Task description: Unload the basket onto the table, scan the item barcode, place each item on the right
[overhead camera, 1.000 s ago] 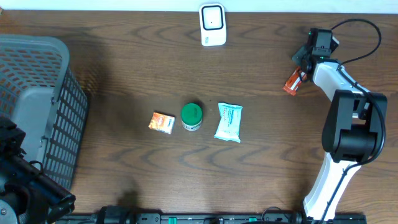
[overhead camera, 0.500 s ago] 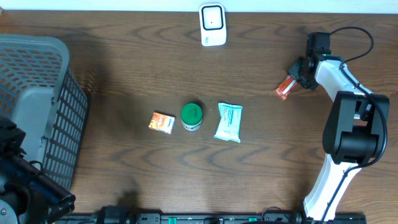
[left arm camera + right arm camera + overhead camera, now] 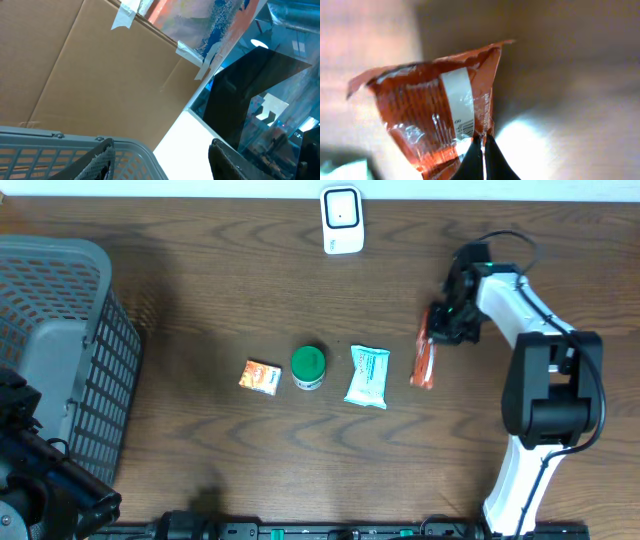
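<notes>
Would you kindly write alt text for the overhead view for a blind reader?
The right gripper holds an orange packet just right of a row on the wooden table: small orange box, green-lidded jar, pale blue pouch. A white device stands at the far edge; a grey basket sits left.

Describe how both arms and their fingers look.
The right arm has white rounded links, bulky black joint housings and a thin black cable looping at its wrist. The left arm shows only black. Left fingers are dark grey, textured; right fingers black and tapered.
</notes>
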Tool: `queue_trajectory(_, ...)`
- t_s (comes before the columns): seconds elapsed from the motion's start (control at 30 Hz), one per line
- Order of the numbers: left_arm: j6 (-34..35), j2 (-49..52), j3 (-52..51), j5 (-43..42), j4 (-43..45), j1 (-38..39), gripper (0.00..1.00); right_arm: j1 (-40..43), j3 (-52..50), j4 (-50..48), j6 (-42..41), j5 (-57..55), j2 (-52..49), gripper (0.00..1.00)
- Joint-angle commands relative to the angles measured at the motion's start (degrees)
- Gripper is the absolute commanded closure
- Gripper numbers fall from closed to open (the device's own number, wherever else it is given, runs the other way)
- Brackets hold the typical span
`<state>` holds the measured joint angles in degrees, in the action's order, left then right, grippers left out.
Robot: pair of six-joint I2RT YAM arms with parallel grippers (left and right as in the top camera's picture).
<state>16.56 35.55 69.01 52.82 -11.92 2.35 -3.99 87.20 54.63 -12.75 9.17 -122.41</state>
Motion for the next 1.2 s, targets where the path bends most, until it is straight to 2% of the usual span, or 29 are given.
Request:
queue_trajectory(0.0, 0.3, 0.3, -0.3, 0.1, 0.3, -0.3, 0.39, -2.3, -2.1, 3.3, 5.1, 0.2, 1.4, 0.98)
queue_trajectory(0.03, 0.3, 0.3, -0.3, 0.1, 0.3, -0.3, 0.39, -2.6, -2.1, 4.4, 4.5, 0.3, 3.1, 0.89)
queue_trajectory(0.07, 0.3, 0.3, -0.3, 0.1, 0.3, -0.3, 0.39, -2.9, -2.1, 5.4, 3.5, 0.2, 4.7, 0.72)
queue_trajectory(0.13, 0.3, 0.3, -0.3, 0.1, 0.3, -0.3, 0.39, -3.1, -2.1, 7.5, 1.3, 0.3, 8.6, 0.17)
queue_trajectory(0.17, 0.3, 0.3, -0.3, 0.1, 0.3, -0.3, 0.39, -3.2, -2.1, 8.8, 0.2, 0.5, 10.8, 0.01)
queue_trajectory(0.33, 0.3, 0.3, -0.3, 0.1, 0.3, -0.3, 0.39, -4.0, -2.4, 15.7, -1.4, 5.5, 20.3, 0.01)
queue_trajectory(0.53, 0.3, 0.1, -0.3, 0.1, 0.5, -0.3, 0.39, -4.9, -7.6, 14.9, 2.1, 10.6, 22.4, 0.01)
queue_trajectory(0.83, 0.3, -0.2, -0.3, 0.1, 0.5, -0.2, 0.39, -5.1, -24.9, -3.3, -6.8, 4.9, 22.4, 0.01)
queue_trajectory(1.0, 0.3, -0.2, -0.3, 0.1, 0.5, -0.3, 0.39, -6.3, -28.5, -8.0, -9.4, 4.8, 22.4, 0.01)
queue_trajectory(1.17, 0.3, -0.2, -0.3, 0.1, 0.5, -0.3, 0.39, -10.4, -32.9, -12.0, -13.8, -1.4, 22.4, 0.01)
